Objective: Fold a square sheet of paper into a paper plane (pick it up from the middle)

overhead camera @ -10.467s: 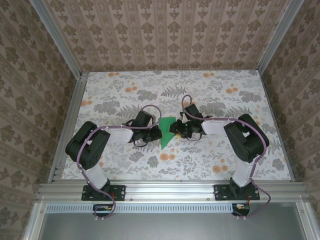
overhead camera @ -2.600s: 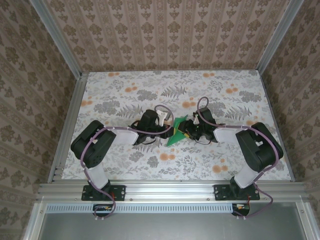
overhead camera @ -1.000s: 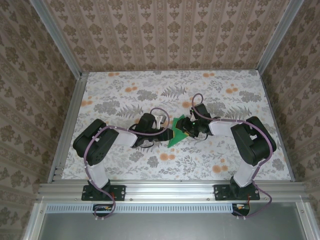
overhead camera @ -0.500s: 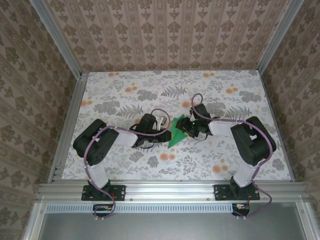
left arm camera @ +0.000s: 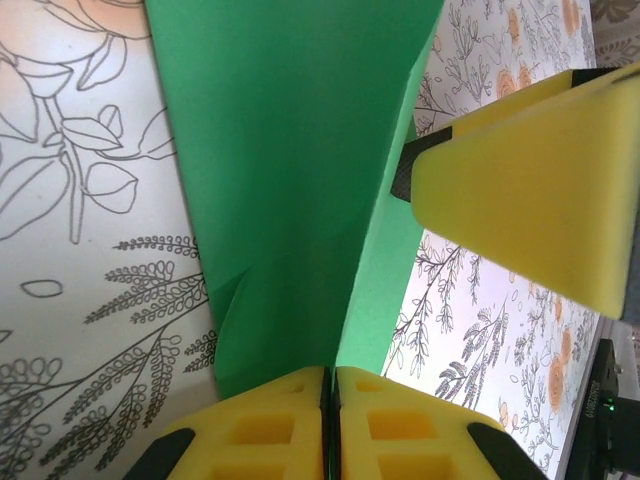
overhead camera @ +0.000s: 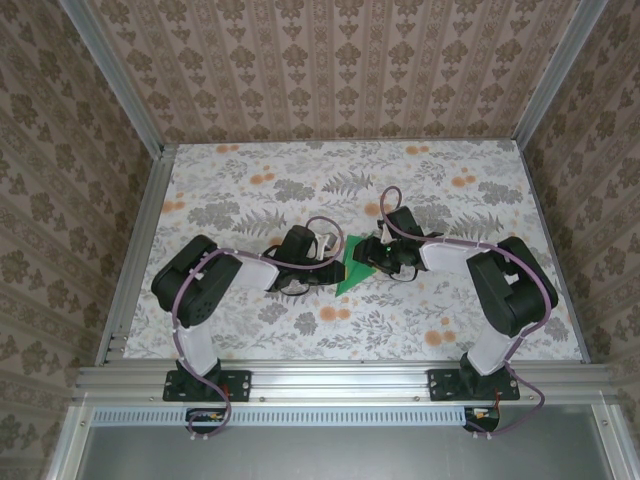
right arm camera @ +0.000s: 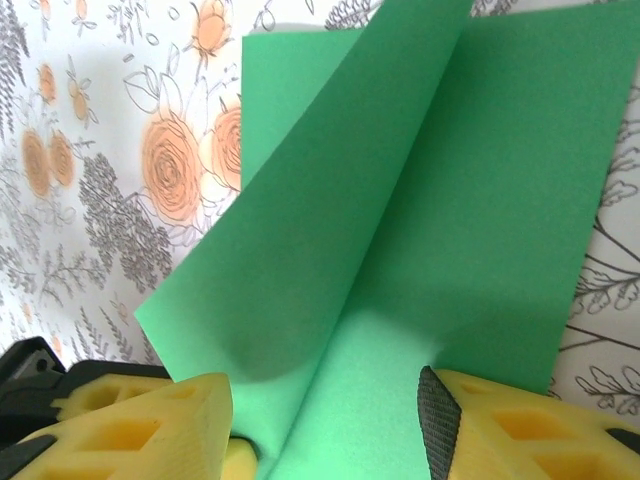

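Paper (overhead camera: 352,268) of a bright green lay partly folded near the middle of the flowered table (overhead camera: 230,190), pointing roughly from 1 o'clock down to 7 o'clock in the top view. The left gripper (overhead camera: 335,270) met it from 9 o'clock and the right gripper (overhead camera: 371,258) from 3 o'clock, both low over the tabletop.

In the left wrist view the left gripper (left arm camera: 330,385) had its yellow pads pressed together on the paper's (left arm camera: 280,150) near edge, where a raised fold ran into the seam between them — closed, gripping the paper. One yellow finger (left arm camera: 520,200) of the right gripper stood at 3 o'clock, just beside the lifted flap.

In the right wrist view the right gripper (right arm camera: 330,425) had its jaws apart — open, astride the paper (right arm camera: 400,200). One flap rose at a slant toward 1 o'clock, and the rest lay flat on the table.
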`<state>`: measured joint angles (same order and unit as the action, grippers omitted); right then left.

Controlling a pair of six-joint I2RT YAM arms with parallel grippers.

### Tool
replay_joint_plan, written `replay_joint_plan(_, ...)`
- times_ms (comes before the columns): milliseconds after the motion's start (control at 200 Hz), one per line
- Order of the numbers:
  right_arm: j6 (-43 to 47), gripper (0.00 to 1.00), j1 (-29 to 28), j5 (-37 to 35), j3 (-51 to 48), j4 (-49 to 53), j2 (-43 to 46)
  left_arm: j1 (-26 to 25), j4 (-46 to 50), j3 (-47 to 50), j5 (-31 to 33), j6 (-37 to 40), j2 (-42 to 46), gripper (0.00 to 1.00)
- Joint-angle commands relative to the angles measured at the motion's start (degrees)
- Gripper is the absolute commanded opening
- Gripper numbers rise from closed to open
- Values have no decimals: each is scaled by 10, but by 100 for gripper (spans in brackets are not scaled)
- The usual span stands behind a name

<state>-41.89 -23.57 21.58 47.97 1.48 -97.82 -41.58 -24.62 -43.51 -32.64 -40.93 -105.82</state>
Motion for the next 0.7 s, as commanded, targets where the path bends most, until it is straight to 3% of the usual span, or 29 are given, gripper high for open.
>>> replay_joint_plan(0, 26, 55, -2, -2, 15, 32, 4, -2, 14, -10, -10, -1, -8, 12)
replay_joint_plan(335, 36, 57, -8, 13, 30, 31, -6, 0, -19, -9, -30, -27, -22, 11)
replay_joint_plan(695, 36, 52, -9, 15, 37, 29, -31, 4, -63, 0, -38, -58, -27, 8)
